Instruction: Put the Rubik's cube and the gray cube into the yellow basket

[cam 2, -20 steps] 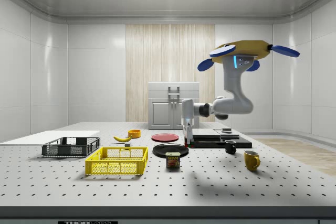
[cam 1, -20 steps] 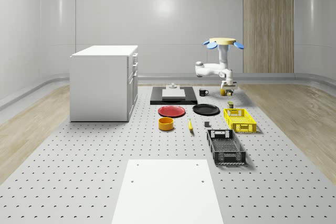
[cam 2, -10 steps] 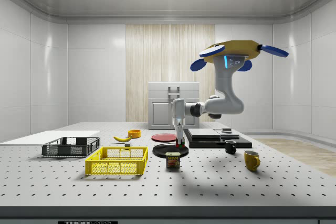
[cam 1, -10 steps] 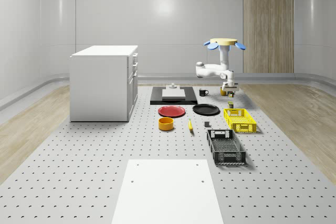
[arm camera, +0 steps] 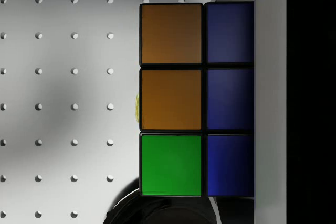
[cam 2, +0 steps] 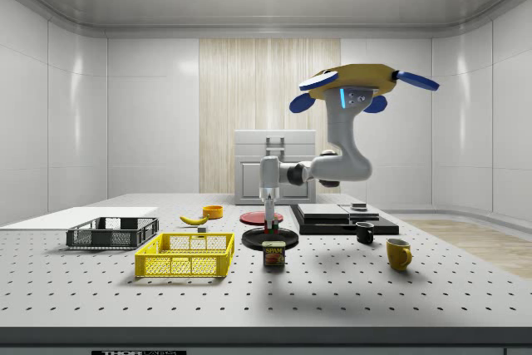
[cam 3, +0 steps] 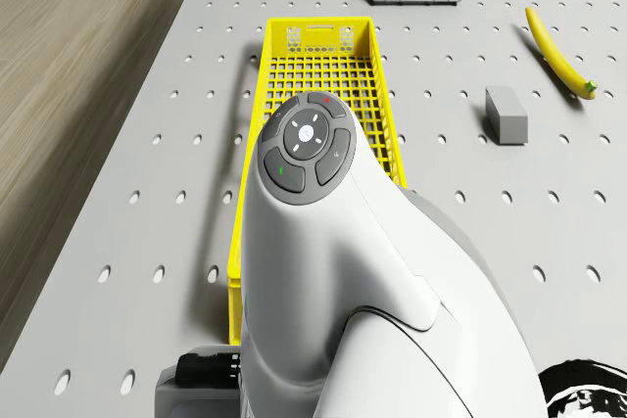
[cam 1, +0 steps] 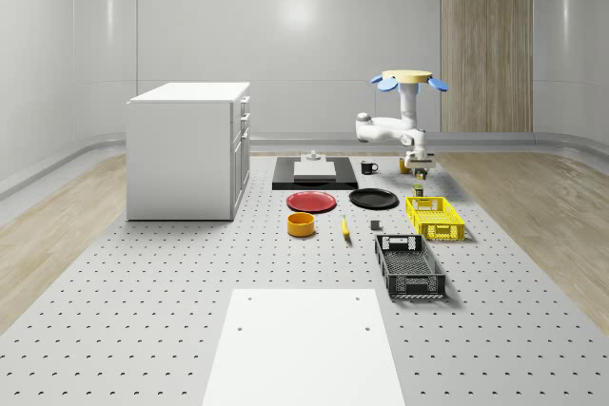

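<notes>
Now, by size:
Worktop [cam 1: 143, 311]: perforated, carrying everything.
Drone [cam 2: 357, 87]: hovering above worktop near black plate [cam 2: 270, 239].
Yellow basket [cam 2: 184, 255]: beside dark crate [cam 2: 112, 233].
Fingers [cam 2: 269, 224]: clamped on Rubik's cube [arm camera: 197, 99].
Gray cube [cam 3: 506, 113]: beside basket, near banana [cam 3: 558, 53].

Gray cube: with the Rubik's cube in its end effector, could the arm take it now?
Probably not. The end effector is shut on the Rubik's cube; the gray cube lies bare on the table beside the yellow basket.

Rubik's cube [arm camera: 194, 100] airborne; gray cube [cam 3: 506, 114] beside yellow basket [cam 3: 323, 95].
</notes>
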`<state>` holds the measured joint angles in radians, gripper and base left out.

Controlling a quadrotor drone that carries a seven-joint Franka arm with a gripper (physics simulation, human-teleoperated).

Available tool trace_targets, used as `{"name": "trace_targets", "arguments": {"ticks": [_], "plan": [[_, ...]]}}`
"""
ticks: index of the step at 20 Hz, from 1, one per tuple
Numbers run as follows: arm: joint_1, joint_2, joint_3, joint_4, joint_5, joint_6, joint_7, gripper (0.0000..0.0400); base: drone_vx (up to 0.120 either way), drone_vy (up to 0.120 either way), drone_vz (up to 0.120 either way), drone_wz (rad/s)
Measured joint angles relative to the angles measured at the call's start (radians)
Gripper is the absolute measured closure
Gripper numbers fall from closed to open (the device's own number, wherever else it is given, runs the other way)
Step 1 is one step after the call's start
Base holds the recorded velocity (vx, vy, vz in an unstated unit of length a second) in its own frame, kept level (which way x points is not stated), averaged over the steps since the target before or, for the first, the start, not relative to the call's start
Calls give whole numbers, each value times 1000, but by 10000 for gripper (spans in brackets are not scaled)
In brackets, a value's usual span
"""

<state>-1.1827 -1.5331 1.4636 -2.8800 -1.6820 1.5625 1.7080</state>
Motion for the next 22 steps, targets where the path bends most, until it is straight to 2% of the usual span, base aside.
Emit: {"name": "trace_targets", "arguments": {"ticks": [15, 18, 22], "plan": [[-2, -21, 3, 0, 8, 20, 2, 75, 120, 0, 0, 0], [-3, -25, 3, 1, 10, 23, 2, 75, 120, -107, 0, 0], [-3, -29, 4, 1, 11, 27, 3, 75, 120, -10, 0, 0]]}}
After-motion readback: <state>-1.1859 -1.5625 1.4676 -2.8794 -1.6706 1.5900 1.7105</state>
